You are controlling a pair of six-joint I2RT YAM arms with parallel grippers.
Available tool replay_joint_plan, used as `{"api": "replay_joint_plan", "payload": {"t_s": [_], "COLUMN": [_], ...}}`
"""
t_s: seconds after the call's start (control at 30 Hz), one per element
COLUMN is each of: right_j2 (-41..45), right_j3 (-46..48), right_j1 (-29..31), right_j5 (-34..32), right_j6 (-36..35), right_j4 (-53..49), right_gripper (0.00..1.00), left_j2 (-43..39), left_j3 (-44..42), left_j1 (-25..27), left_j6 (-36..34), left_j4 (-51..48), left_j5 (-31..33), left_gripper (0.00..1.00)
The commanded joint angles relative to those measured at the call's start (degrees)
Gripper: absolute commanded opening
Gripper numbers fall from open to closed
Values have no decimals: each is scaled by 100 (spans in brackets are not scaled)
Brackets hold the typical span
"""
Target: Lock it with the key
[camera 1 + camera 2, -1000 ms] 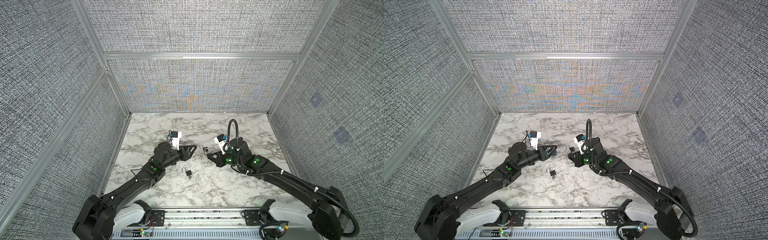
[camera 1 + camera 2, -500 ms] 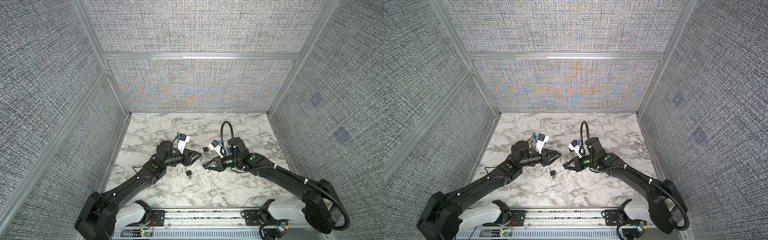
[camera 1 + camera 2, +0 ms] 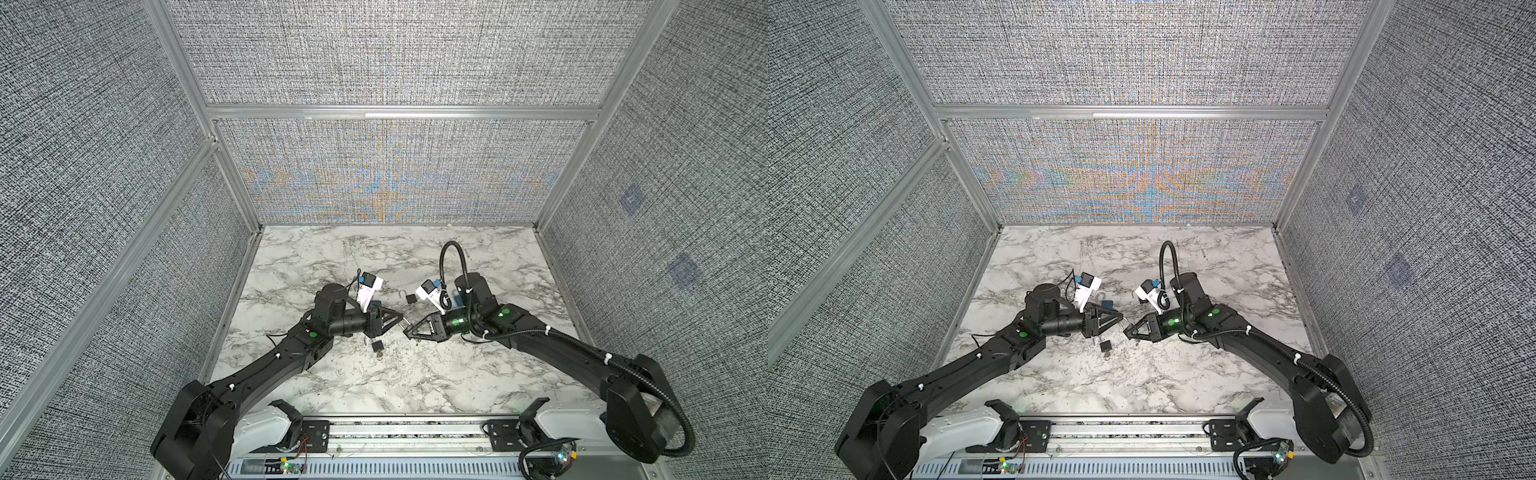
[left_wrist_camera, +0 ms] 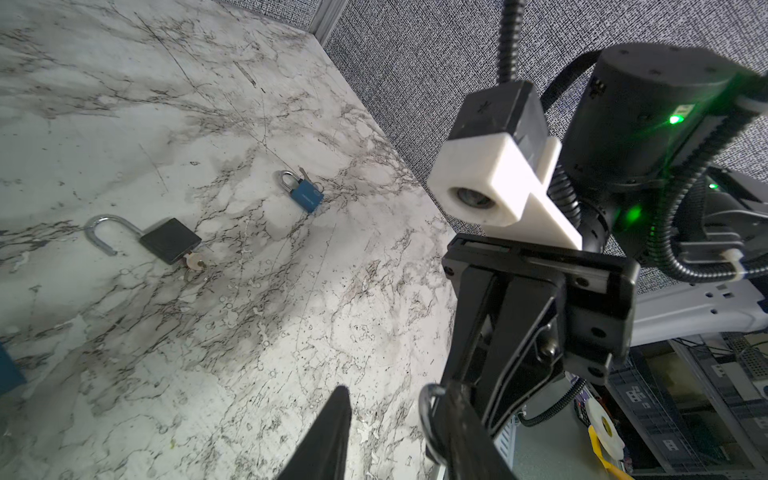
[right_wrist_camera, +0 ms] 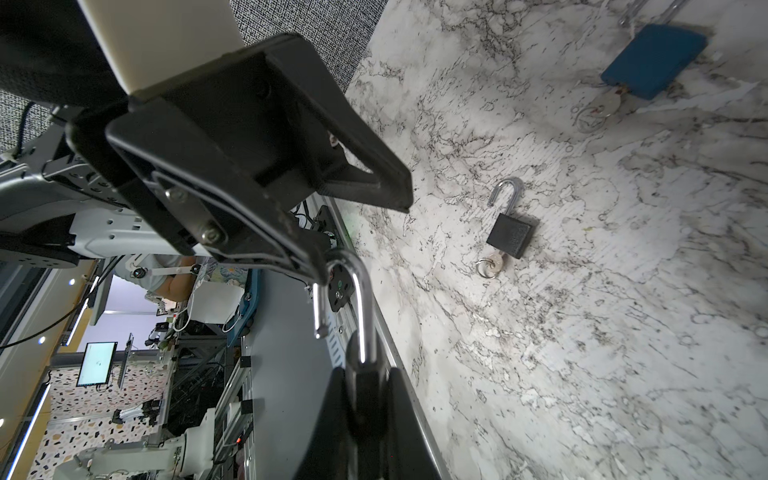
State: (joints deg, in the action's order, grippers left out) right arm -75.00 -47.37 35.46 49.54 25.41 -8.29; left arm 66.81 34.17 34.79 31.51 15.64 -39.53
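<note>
right claw [image 3: 410, 331]: clamped on the body of a black padlock [image 5: 365, 386], held clear of the marble tabletop [image 3: 415, 390] near its centre. the shackle [image 5: 362, 291] is swung open and points toward the left claw [image 3: 399, 322]. the keyway of this lock is hidden by the fingers.

left claw: fingers apart, one fingertip [image 5: 299, 245] right at the bend of the shackle. contact cannot be confirmed.

lying on the tabletop, bearings taken from the meeting claws in the top views:
- second black padlock [image 3: 377, 345], 7 o'clock, shackle open, key [image 5: 492, 264] at its base.
- third black padlock [image 3: 411, 298], 12 o'clock, shackle open, other key [image 4: 193, 262] at its base.
- blue padlock [image 3: 1106, 302], 11 o'clock, just beside the left claw.
- second blue padlock [image 4: 305, 195], 2 o'clock, shackle closed, near the right arm [image 3: 540, 345].
</note>
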Motion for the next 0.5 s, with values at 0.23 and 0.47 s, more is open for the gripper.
{"api": "replay_joint_plan", "payload": {"t_s": [0.23, 0.47], "right_j2": [-14, 22], "right_j3": [-66, -60], "right_j1": [-14, -33], "right_j5": [113, 75], "right_j6": [17, 22], "right_j4": [120, 90], "right_gripper": [0, 0], "left_j2": [-86, -84], "left_j3": [0, -52], "left_j1": [-6, -7], "left_j6": [-100, -111], "left_j4": [0, 1], "left_j5": [-32, -2], "left_gripper": [39, 39]}}
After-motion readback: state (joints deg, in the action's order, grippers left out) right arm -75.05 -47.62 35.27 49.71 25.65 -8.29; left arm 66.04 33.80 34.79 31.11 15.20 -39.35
